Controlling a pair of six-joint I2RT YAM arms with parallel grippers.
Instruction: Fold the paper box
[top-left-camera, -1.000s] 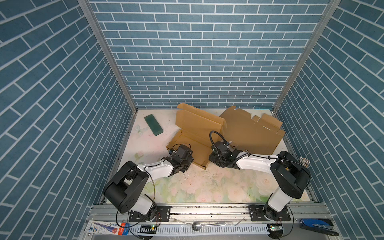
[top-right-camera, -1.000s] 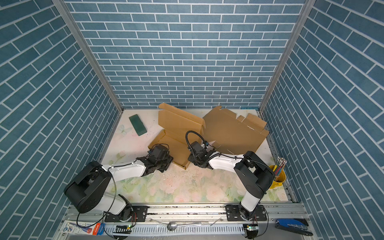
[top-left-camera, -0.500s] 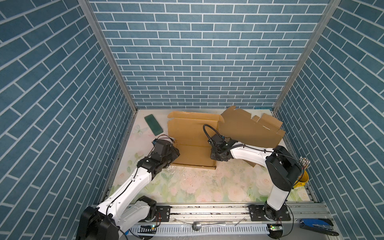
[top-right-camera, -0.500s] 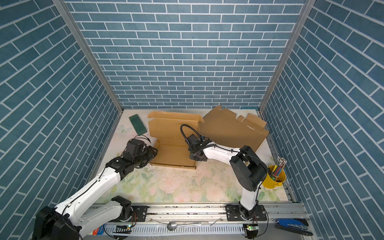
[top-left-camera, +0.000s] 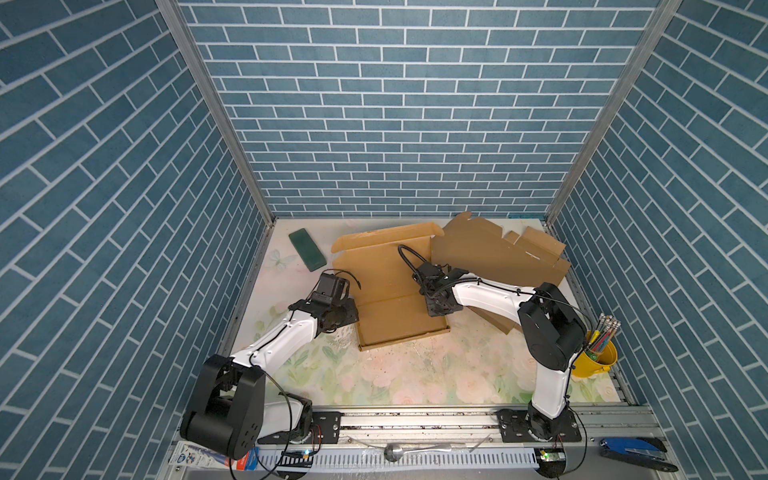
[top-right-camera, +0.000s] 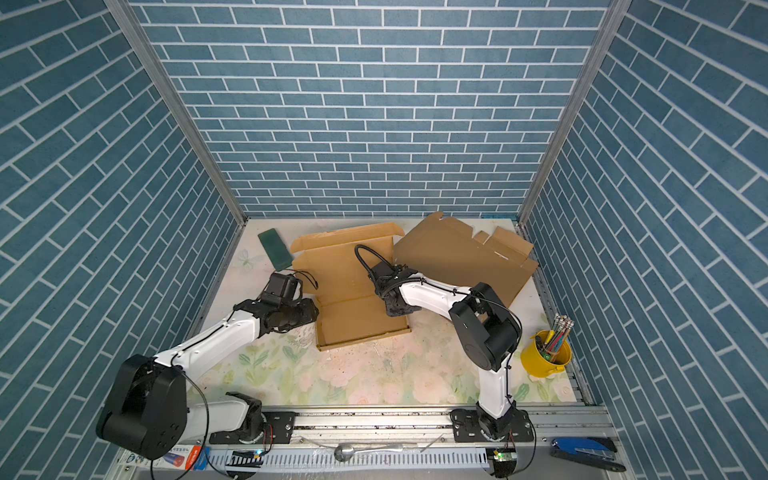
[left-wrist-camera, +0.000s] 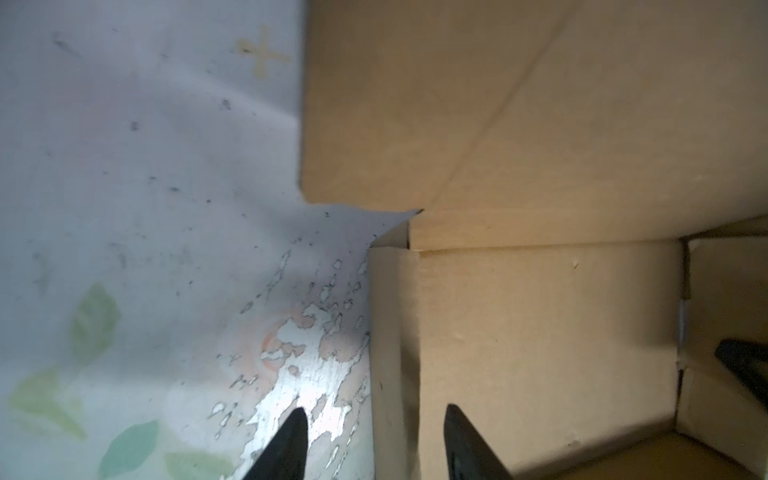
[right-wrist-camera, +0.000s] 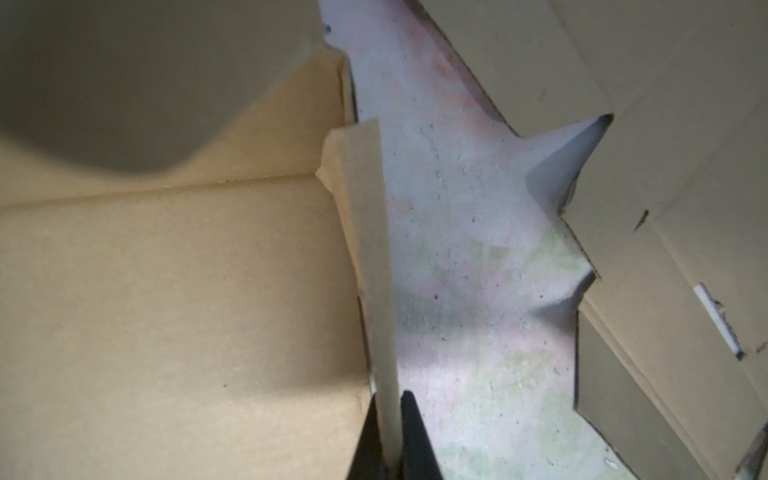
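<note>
The box (top-left-camera: 386, 286) lies mid-way across the table (top-left-camera: 395, 374), lid open toward the far wall. The right gripper (right-wrist-camera: 388, 419) pinches its right wall tight. The left gripper (left-wrist-camera: 374, 432) stands half open, astride the left wall.

**Walls** (top-left-camera: 395, 124): blue brick pattern with white mortar lines. **Table cover** (top-left-camera: 395, 374): pale ground printed with pastel pink roses and green leaves, the print flaked to white specks at the box's 8 o'clock corner. **Paper box** (top-left-camera: 390, 291), centre: plain kraft brown. **Cardboard sheet** (top-left-camera: 494, 253), 2 o'clock: darker brown. **Block** (top-left-camera: 307, 249), 10 o'clock: dark green. **Bucket** (top-left-camera: 598, 365), 4 o'clock: yellow, holding multicoloured pencils (top-left-camera: 604, 332). **Left arm** (top-left-camera: 282, 336) and **right arm** (top-left-camera: 486, 293): white links, black joints. **Left gripper** (left-wrist-camera: 376, 449) and **right gripper** (right-wrist-camera: 388, 440): black.
</note>
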